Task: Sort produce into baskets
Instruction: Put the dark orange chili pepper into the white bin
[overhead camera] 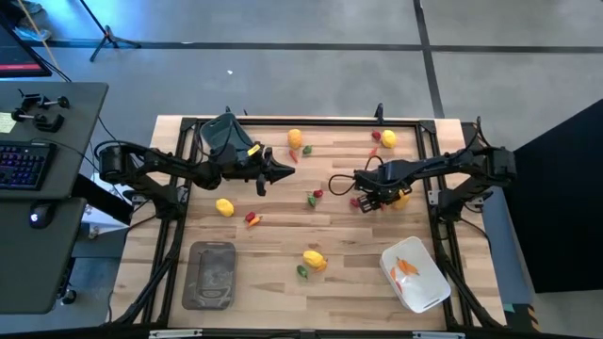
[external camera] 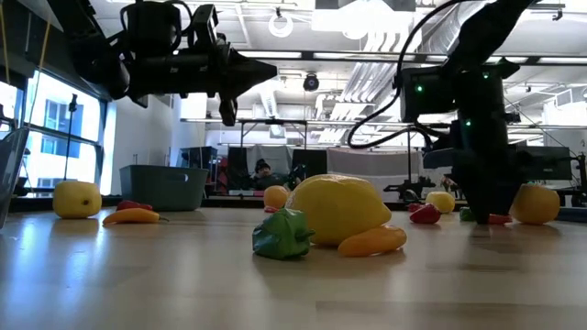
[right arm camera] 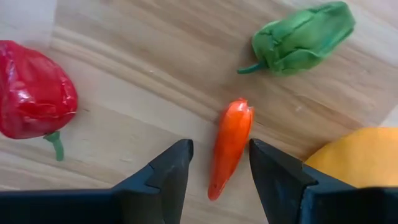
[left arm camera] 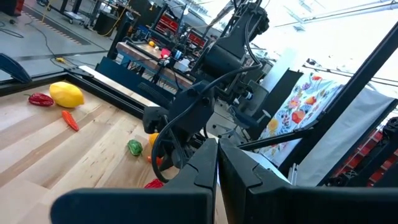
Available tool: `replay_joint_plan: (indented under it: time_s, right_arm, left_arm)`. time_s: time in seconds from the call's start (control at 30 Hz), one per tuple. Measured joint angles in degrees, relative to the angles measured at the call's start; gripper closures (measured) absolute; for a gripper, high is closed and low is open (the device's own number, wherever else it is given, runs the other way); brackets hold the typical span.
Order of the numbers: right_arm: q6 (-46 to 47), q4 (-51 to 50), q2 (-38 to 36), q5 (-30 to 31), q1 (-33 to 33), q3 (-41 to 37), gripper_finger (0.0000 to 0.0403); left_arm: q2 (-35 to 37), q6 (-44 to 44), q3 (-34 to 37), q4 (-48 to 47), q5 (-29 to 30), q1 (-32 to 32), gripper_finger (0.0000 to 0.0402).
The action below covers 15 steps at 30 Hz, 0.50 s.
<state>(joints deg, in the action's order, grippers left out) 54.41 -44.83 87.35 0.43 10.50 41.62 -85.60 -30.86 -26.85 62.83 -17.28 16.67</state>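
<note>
- Your right gripper sits low over the table with its fingers parted and an orange stick between them. They hold nothing yet. The gap straddles the stick's narrow end, which I read as lining up for a pinch across its width.
- The stick is slim, tapered and glossy, so it may slide or roll if you close off-centre.
- Just beside it lie a shiny red pepper with a green stem, a creased green pepper, and a smooth orange at the edge. They crowd the pick, so come straight down.
- From above, that cluster is right of the table's centre, and the white tub with orange pieces in it sits nearer the front right corner, a short carry away.
- The grey tray lies front left; it looks shallow and empty.
- A lemon with a green piece and an orange one rests front centre.
- Your left gripper hangs above the table, left of centre, fingers pressed together with nothing between them. It seems to be waiting.
- The blue-grey tub is at the back left, partly under that arm; another orange, a lemon and red bits lie along the back edge.
</note>
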Motion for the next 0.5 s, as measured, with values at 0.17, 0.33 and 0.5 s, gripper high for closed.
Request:
replay_joint_plan:
  time_s: [0.17,0.33,0.5]
  right_arm:
    - [-2.51,0.29,0.00,-0.36,0.16,-0.01,0.0286]
    - [-5.35,1.00,0.01,-0.82,0.39,0.02,0.0330]
    - [-5.47,1.80,-0.15,-2.17,0.44,0.01,0.0372]
  left_arm:
    - [0.00,-0.01,-0.02,-0.02,-0.02,0.02,0.0401]
    - [0.00,-0.01,-0.02,-0.07,-0.02,0.00,0.0401]
    - [0.00,-0.17,-0.02,-0.07,-0.02,-0.11,0.0401]
